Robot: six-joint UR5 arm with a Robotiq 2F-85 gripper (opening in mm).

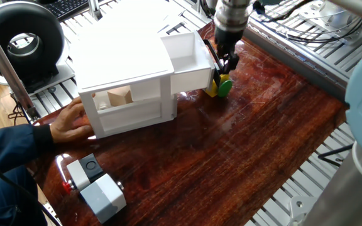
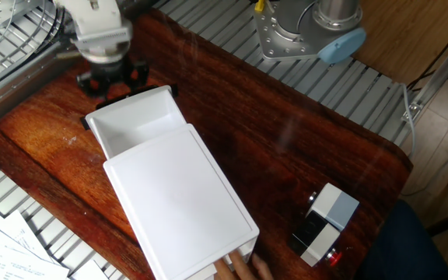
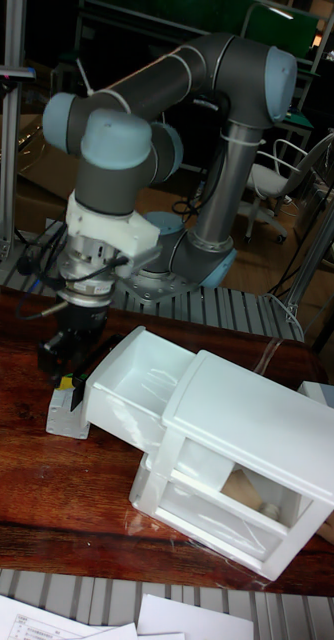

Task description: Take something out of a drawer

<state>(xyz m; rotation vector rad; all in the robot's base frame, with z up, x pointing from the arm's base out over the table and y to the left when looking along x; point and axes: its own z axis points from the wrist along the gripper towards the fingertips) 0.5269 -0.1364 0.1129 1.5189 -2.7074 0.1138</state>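
In one fixed view the small yellow block with its round green disc point(image 1: 220, 86) rests on the dark wood tabletop point(image 1: 263, 138) just outside the pulled-out white plastic drawer point(image 1: 187, 58), the gripper point(image 1: 226, 66) directly above it. Whether the fingers have released it I cannot tell, so any lift should go straight up and slowly, clear of the drawer front. The other fixed view shows the drawer bare inside; the tall fixed view hides the block's green part.

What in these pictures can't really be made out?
- Yellow and green block: hidden behind the drawer in the other fixed view; barely a sliver in the tall one.
- Pincer: whether it grips the block is too small to tell.
- Cabinet: its lower shelf contents are shadowed in the tall view.
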